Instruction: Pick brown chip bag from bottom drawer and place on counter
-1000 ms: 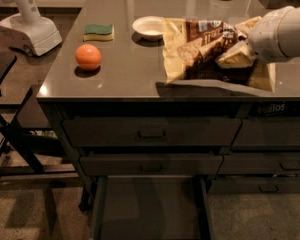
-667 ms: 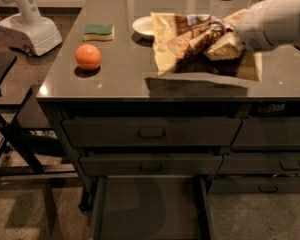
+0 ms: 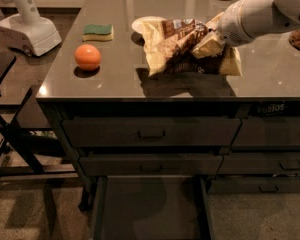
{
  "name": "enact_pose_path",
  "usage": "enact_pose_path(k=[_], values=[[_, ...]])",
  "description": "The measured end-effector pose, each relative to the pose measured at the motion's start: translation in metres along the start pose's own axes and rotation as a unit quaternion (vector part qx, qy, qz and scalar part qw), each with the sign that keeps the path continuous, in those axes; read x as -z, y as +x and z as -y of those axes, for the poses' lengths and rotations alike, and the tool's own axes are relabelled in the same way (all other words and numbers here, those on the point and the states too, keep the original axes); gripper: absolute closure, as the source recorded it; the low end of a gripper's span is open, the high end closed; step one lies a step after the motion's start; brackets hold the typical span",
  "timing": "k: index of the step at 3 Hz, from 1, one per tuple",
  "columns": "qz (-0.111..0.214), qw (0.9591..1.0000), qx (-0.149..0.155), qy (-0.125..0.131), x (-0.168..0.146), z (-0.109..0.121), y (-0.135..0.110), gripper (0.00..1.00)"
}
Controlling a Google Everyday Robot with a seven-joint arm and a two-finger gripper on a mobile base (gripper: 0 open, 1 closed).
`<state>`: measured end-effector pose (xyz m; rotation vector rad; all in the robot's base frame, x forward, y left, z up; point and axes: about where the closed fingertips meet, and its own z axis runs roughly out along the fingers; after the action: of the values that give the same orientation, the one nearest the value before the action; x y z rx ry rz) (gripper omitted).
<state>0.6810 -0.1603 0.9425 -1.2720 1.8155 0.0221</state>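
The brown chip bag (image 3: pixel 174 45), crinkly with a dark brown middle and cream-yellow ends, hangs just above the counter (image 3: pixel 115 81) near its middle and casts a shadow on the slab. My gripper (image 3: pixel 211 42) reaches in from the upper right on a white arm and is shut on the bag's right end. The bottom drawer (image 3: pixel 150 209) stands pulled open below the counter front, and its dark interior shows nothing inside.
An orange (image 3: pixel 87 57) and a green-and-yellow sponge (image 3: pixel 97 32) lie on the counter's left part. A white plate (image 3: pixel 140 23) sits partly behind the bag. Two shut handled drawers (image 3: pixel 151 133) are above the open one. A white stand (image 3: pixel 29 28) and dark frame (image 3: pixel 10 129) stand left.
My gripper has carried the bag leftward and farther in over the counter. The orange, sponge and open drawer have not moved.
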Motion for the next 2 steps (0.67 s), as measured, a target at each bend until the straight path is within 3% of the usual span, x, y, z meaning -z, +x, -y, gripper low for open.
enact_pose_path(k=[2], values=[[-0.017, 0.9970, -0.008, -0.075, -0.049, -0.017, 0.028, 1.00]])
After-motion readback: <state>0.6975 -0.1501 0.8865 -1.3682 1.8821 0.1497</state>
